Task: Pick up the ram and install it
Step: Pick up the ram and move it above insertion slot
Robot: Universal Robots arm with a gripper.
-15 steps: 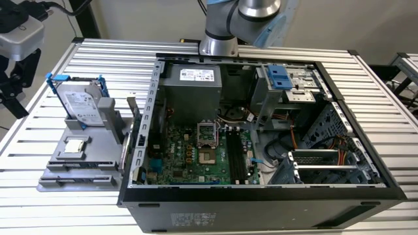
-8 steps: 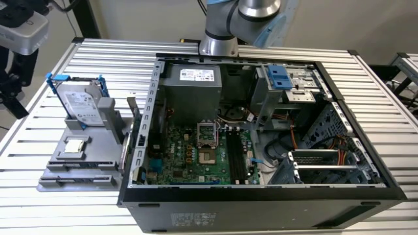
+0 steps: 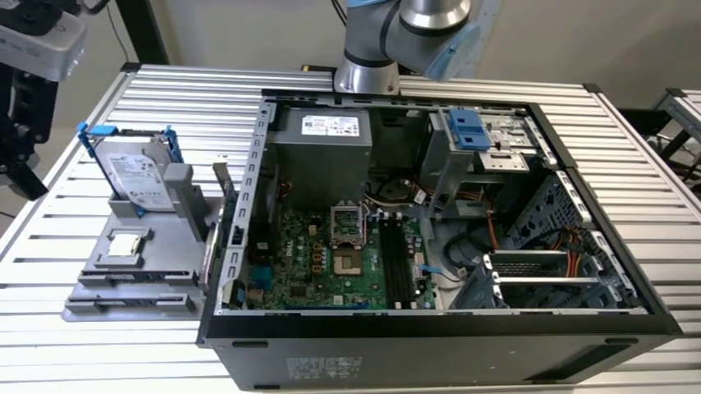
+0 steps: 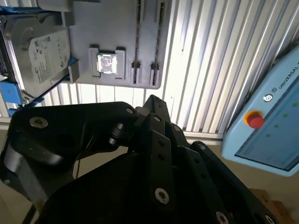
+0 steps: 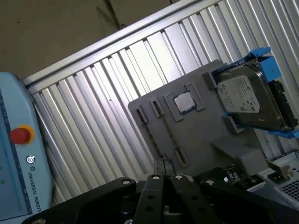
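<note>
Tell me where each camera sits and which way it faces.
Exterior view: off the arm, looks down into the open computer case; the arm shows behind it.
First wrist view: on the arm, looks past the tool at the grey holder, hard drive, square chip.
Second wrist view: likewise, from another angle.
Shared: all three show the holder.

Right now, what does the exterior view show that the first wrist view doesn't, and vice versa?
Exterior view's extras: the green motherboard inside the open computer case. First wrist view's extras: a light-blue panel with a red button. Shared: the grey tray on the slatted table, holding a hard drive in a blue frame and a small square chip.
</note>
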